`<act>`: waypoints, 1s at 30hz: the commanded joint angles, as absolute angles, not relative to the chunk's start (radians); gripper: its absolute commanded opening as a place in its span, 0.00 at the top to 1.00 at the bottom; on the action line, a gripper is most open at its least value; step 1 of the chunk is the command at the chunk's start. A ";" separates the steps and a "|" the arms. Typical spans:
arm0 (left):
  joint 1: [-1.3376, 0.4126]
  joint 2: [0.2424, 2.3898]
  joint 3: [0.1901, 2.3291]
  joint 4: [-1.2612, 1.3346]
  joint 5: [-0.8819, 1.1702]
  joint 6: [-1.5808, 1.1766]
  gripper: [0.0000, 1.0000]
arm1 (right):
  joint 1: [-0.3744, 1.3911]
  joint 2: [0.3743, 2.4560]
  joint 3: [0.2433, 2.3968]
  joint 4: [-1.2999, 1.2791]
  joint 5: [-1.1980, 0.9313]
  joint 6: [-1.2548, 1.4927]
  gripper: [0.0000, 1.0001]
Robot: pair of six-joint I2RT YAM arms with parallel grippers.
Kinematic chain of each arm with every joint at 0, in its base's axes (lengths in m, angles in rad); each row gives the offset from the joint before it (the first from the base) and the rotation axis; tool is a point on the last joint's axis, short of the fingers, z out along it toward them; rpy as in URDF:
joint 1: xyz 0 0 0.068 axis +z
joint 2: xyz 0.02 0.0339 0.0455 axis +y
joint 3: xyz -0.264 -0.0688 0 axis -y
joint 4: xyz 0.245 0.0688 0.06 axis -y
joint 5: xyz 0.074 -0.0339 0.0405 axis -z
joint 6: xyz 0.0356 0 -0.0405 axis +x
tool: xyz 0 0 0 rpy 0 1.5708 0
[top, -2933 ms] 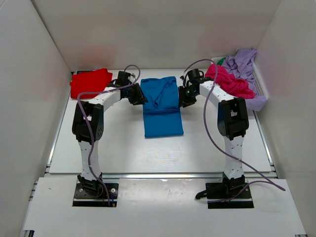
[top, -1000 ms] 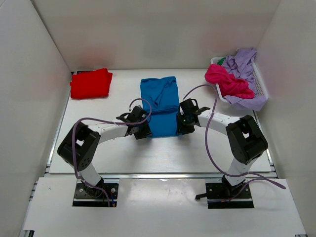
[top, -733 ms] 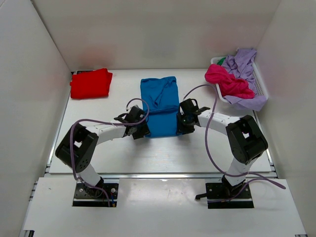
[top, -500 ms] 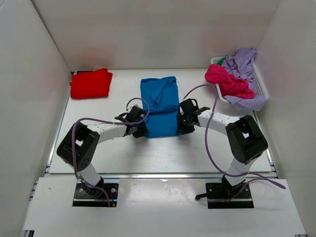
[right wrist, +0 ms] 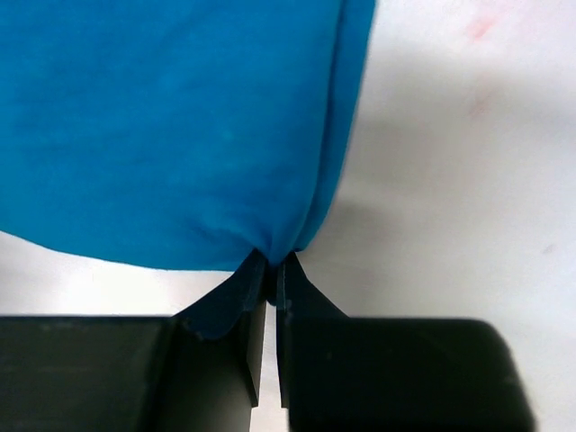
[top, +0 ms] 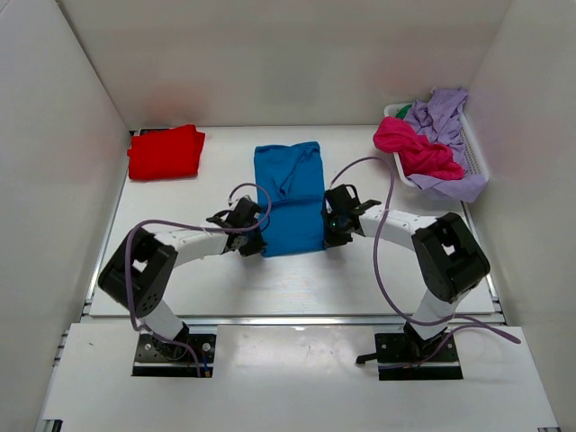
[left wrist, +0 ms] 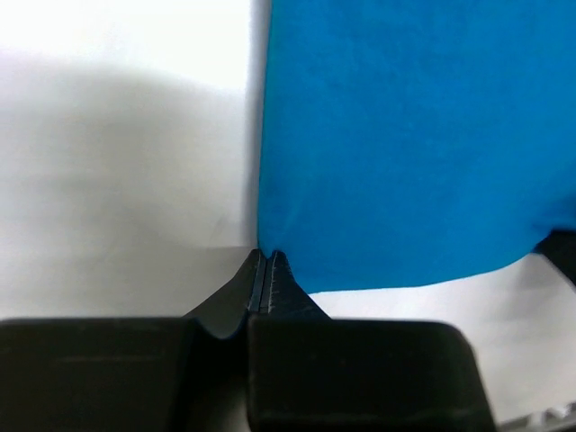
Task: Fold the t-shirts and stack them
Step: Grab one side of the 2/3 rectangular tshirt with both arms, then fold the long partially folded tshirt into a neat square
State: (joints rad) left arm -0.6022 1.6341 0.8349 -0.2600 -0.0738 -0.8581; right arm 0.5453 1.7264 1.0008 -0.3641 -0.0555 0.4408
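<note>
The bright blue t-shirt (top: pixel 288 198) lies folded in a long strip at the table's middle. My left gripper (top: pixel 256 245) is shut on its near left corner; in the left wrist view the blue t-shirt (left wrist: pixel 405 135) meets the closed tips of the left gripper (left wrist: pixel 268 256). My right gripper (top: pixel 329 236) is shut on the near right corner, where the blue t-shirt (right wrist: pixel 180 117) bunches into the right gripper (right wrist: pixel 273 265). A folded red t-shirt (top: pixel 166 151) sits at the far left. Magenta pink (top: pixel 416 148) and lilac (top: pixel 445 112) t-shirts are heaped at the far right.
The white slatted basket (top: pixel 475 155) holding the heaped shirts stands at the far right against the wall. White walls close in the table on the left, back and right. Purple cables loop over both arms.
Both grippers, open beside the blue t-shirt's near corners a second ago, have shut on those corners. The near hem has shifted slightly toward me.
</note>
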 commanded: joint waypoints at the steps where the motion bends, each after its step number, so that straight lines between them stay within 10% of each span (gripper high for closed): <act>1: -0.623 1.514 0.752 -0.422 -0.080 -0.799 1.00 | 0.588 1.672 0.913 -0.468 -0.054 0.422 1.00; 16: -0.752 0.991 0.462 -0.682 -0.005 -0.931 1.00 | 0.857 1.287 0.661 -0.621 -0.136 0.650 1.00; 30: -0.674 0.926 0.664 -0.853 0.017 -0.868 1.00 | 0.792 1.180 0.797 -0.792 -0.193 0.583 1.00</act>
State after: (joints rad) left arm -0.7204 0.9234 0.6136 -0.7578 0.0654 -0.9119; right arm 0.8288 1.1896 0.7368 -0.6506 -0.2173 0.6483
